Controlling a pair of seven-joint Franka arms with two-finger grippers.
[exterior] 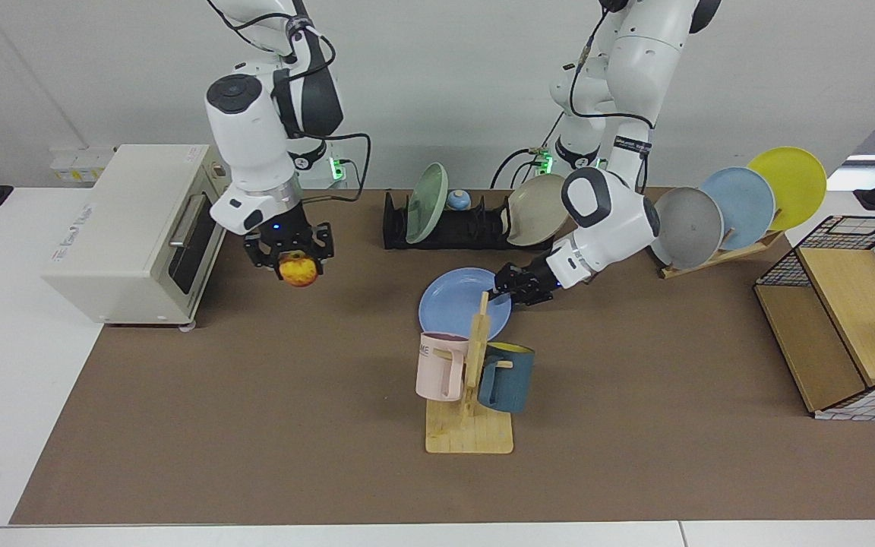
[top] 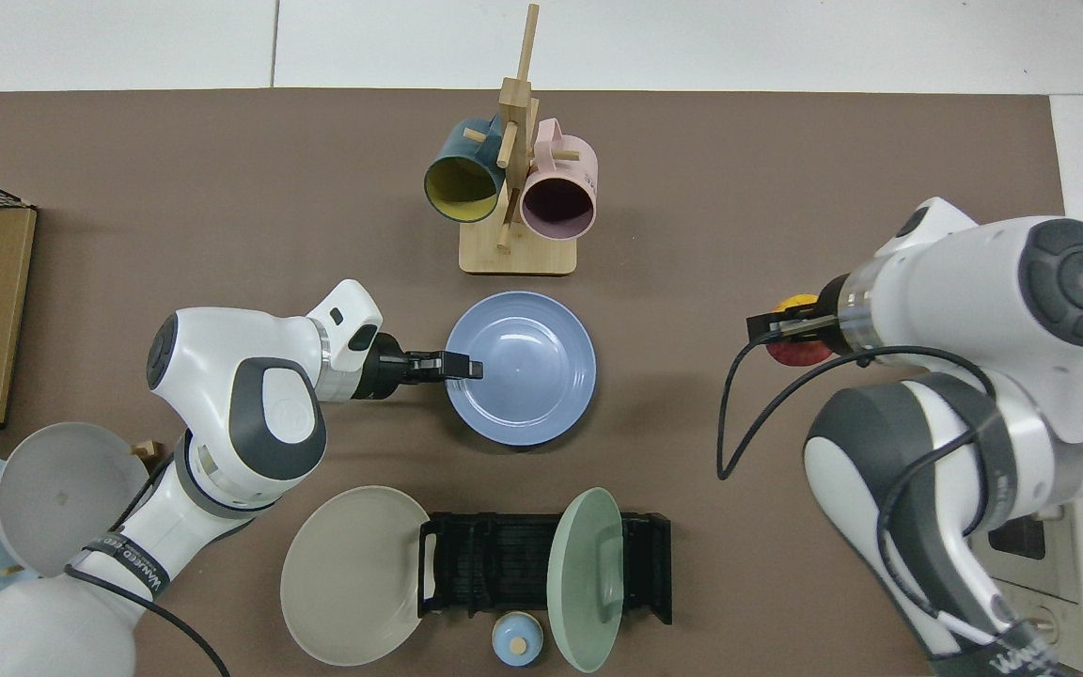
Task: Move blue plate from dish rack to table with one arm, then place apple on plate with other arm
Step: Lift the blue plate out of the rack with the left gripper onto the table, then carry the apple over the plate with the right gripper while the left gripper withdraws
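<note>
Releasing blue plate (exterior: pixel 456 304), left hand (exterior: pixel 500 284), right hand (exterior: pixel 291 257) holding apple (exterior: pixel 298 270)

A pink mug (exterior: pixel 441 366) and a dark teal mug (exterior: pixel 506 377) are hanging on a wooden mug stand (exterior: pixel 471 425). A toaster oven (exterior: pixel 130 232) is sitting at the edge, a wire-and-wood basket (exterior: pixel 848 311) opposite.

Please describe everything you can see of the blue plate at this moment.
The blue plate is round, shallow and matte periwinkle blue, with a raised rim and a flat centre, and empty. It lies about level, out of the dish rack, between that rack and the mug stand. The left gripper is letting go of its rim at one side. Whether it rests on the table cannot be told.
</note>
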